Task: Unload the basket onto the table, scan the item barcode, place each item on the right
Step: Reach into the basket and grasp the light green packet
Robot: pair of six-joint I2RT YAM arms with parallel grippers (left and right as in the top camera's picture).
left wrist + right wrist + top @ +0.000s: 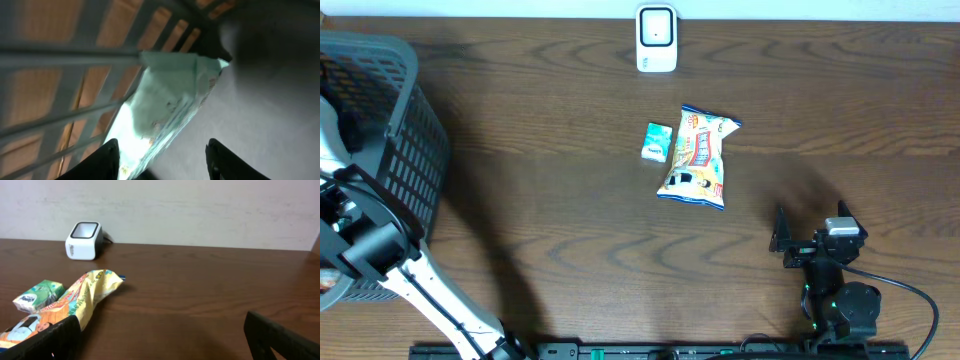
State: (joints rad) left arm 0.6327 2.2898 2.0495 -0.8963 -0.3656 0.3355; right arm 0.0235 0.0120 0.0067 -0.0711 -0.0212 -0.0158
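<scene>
Reaching into the grey basket (420, 150) at the table's left edge, the left gripper (162, 150) hangs over a pale green packet (170, 100) that lies slanted against the slatted wall. Its 2 fingers (107, 160) stand about half apart. The packet's lower end sits between them, close to the left one, with bare basket floor showing on the other side, so I judge the claw not yet closed on anything.

The step in hand looks like picking this packet out for scanning. To do it well, centre the claw so both pads meet the packet together, and close on the flat body rather than the crimped end, since thin film can slip or crumple. Lift straight up to clear the slats, because the packet rests right against the wall and could snag.

Whichever face carries the barcode cannot be made out from here, so expect to turn the packet before presenting it to the white scanner (657, 38) at the far edge of the table (570, 220).

The right gripper (162, 335) hangs still above the table with its claw wide and holding nothing, near a yellow snack bag (698, 155) and a small green box (657, 142).
</scene>
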